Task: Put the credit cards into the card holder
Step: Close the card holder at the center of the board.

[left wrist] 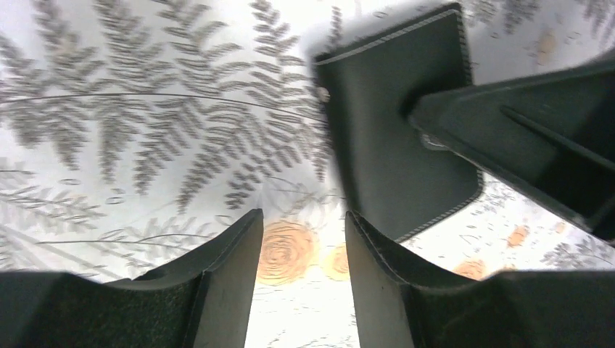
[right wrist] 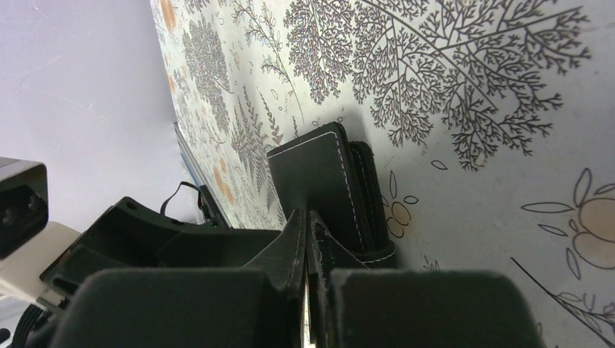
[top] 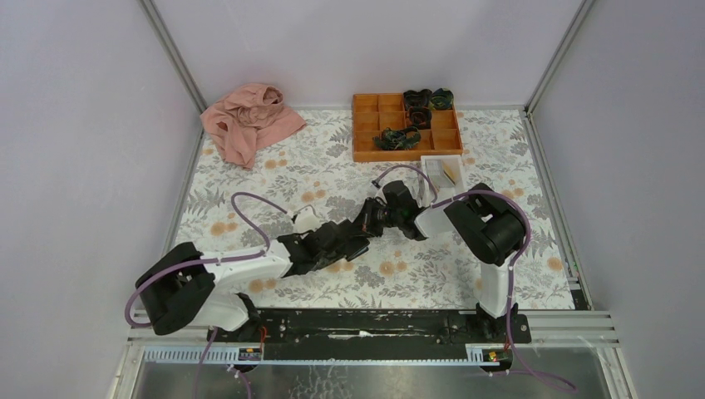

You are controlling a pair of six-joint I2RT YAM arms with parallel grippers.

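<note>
The right gripper (right wrist: pixel 310 226) is clamping its fingers tight on the near edge of the card holder (right wrist: pixel 319 174), pinching the stitched black cover, with further black layers showing at its 3 o'clock side. In the left wrist view, the left gripper (left wrist: pixel 301 243) is hanging released, its two fingers (left wrist: pixel 232 268) standing apart with bare tablecloth (left wrist: pixel 145 109) showing between them. The holder is lying at its 1 o'clock, near the fingers but not touched by them. From above, both grippers are meeting near the middle of the table, and the holder is hiding beneath them there. At 1 o'clock from that meeting point, a small white tray (top: pixel 431 160) is sitting with the yellowish edge of the credit cards (top: pixel 450 172) showing inside. At 12 o'clock, an orange compartment tray (top: pixel 367 125) is holding dark bundles in several cells. At 10 o'clock, a pink cloth (top: pixel 249 120) is lying crumpled by the back wall.
</note>
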